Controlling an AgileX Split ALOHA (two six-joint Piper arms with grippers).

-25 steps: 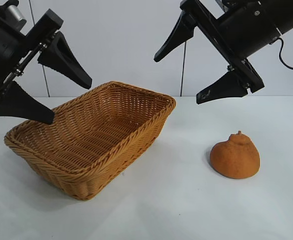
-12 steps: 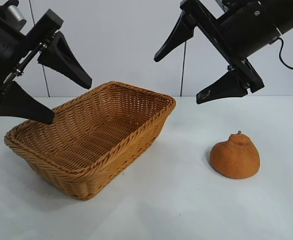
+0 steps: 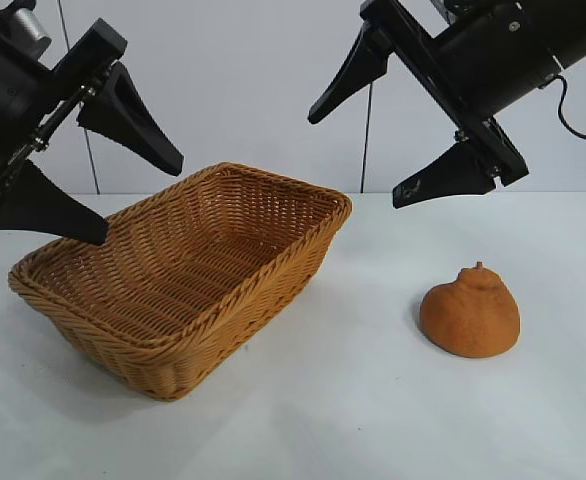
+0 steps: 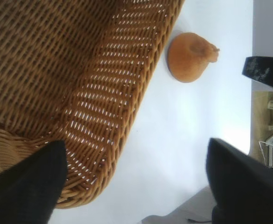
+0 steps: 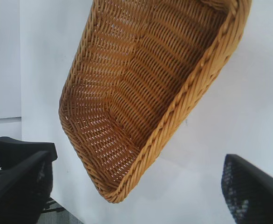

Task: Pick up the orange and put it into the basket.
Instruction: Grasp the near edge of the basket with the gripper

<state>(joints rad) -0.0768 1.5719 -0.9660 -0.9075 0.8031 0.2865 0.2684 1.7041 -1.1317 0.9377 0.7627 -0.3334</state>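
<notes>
The orange [image 3: 470, 312] sat on the white table [image 3: 373, 400], well apart from the basket [image 3: 178, 335], with its knobby top up. The right gripper [image 3: 357, 147] hung high above it, fingers spread wide and holding nothing. The left gripper [image 3: 103, 168] hung wide open over the basket. The orange looked firm, rough and not slippery, so its round sides below the knob seemed best to squeeze.

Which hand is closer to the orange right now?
Right. The right hand hangs open above the orange; the left hand is open across the basket from it.
</notes>
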